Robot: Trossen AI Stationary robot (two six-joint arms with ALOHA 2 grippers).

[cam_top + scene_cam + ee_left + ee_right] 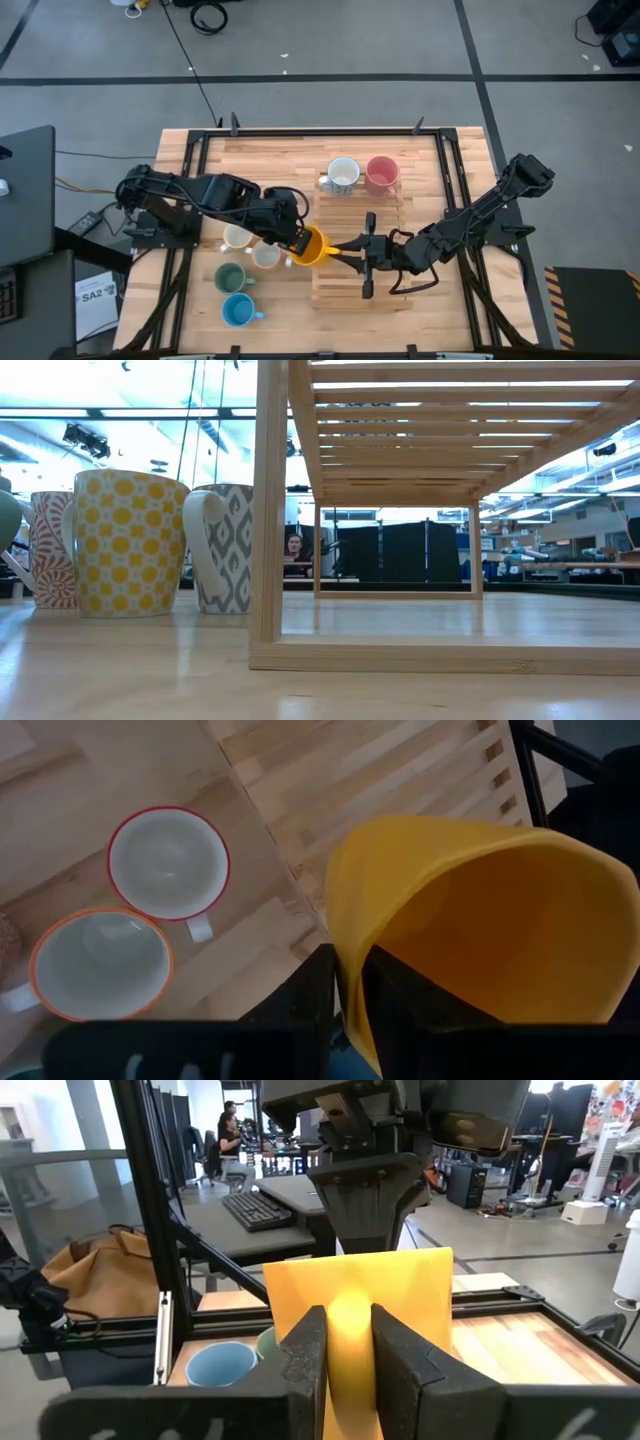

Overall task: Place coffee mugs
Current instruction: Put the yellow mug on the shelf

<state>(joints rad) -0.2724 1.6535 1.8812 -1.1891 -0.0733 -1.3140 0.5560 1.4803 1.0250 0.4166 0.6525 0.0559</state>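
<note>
An orange-yellow mug [311,245] hangs tipped over the left edge of the wooden slatted rack [380,285], held between both grippers. My left gripper [299,242] is shut on its rim and my right gripper [338,246] is shut on its other side. A white mug [343,175] and a pink mug [381,173] stand on the rack's far end. Two cream mugs [237,237] [266,256], a green mug [231,277] and a blue mug [238,311] stand on the table left of the rack. My left gripper has the mug's wall at the rim [350,955] between its fingers, one finger inside the mug and one outside. It comes slanting down from the table's left. The mug is lifted clear and tipped, its mouth toward this gripper. My right gripper pinches a narrow raised strip on the mug's outer side [348,1312], seemingly the handle, between its two fingers. The fingers come level from the table's right. The mug hangs clear of the rack in front of them.
The rack [380,510] is a single-level slatted frame filling the table's middle right. Patterned mugs [130,540] [225,545] stand close to its left post. Black metal frame rails [190,170] line the table's sides. The rack's near half is bare slats.
</note>
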